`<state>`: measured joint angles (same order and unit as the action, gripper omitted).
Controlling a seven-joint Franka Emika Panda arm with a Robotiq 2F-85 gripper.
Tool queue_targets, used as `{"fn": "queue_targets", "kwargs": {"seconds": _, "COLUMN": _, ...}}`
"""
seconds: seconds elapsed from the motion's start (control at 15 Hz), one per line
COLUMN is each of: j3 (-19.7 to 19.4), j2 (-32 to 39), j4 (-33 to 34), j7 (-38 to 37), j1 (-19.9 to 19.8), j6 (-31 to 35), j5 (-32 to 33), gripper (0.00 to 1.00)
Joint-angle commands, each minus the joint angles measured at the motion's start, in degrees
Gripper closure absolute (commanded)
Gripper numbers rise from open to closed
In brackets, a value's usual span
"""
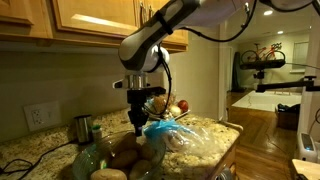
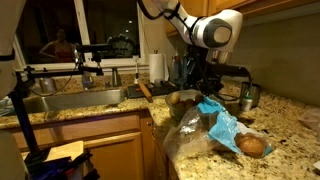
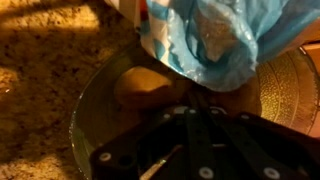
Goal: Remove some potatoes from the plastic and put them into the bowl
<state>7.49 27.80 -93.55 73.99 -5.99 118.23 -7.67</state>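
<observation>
The gripper (image 3: 196,100) has its fingers pressed together, pinching a fold of the plastic (image 3: 215,40) where the blue bag narrows to a point at the fingertips. Directly below the fingers lies the bowl (image 3: 85,110), its glass rim curving around them, with one of the potatoes (image 3: 145,85) resting inside just to one side of the tips. Beyond the fingertips the bag spreads out, blue then clear. In an exterior view another potato (image 2: 252,146) lies inside the clear plastic at the bag's far end, well away from the fingers. Farther behind the fingers stands a dark metal cup (image 1: 83,127).
</observation>
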Motion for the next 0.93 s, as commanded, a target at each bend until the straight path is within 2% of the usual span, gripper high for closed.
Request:
{"fn": "queue_targets", "kwargs": {"seconds": 0.0, "j3": 0.0, "j2": -1.1, "j4": -0.9, "j7": 1.7, "j1": 0.2, "j6": -1.1, "j5": -0.1, "gripper": 0.70}}
{"fn": "queue_targets", "kwargs": {"seconds": 0.13, "j3": -0.7, "j2": -2.4, "j4": -2.3, "j7": 1.0, "j1": 0.2, "j6": -0.6, "j5": 0.8, "gripper": 0.64}}
{"fn": "queue_targets", "kwargs": {"seconds": 0.73, "j3": -2.2, "j2": -9.5, "j4": -7.1, "j7": -0.8, "j1": -0.4, "j6": -1.4, "j5": -0.4, "gripper": 0.06}}
{"fn": "queue_targets", "kwargs": {"seconds": 0.87, "j3": -2.6, "j2": -11.1, "j4": -8.2, "j7": -1.1, "j1": -0.3, "j6": -1.5, "j5": -0.2, "gripper": 0.00}}
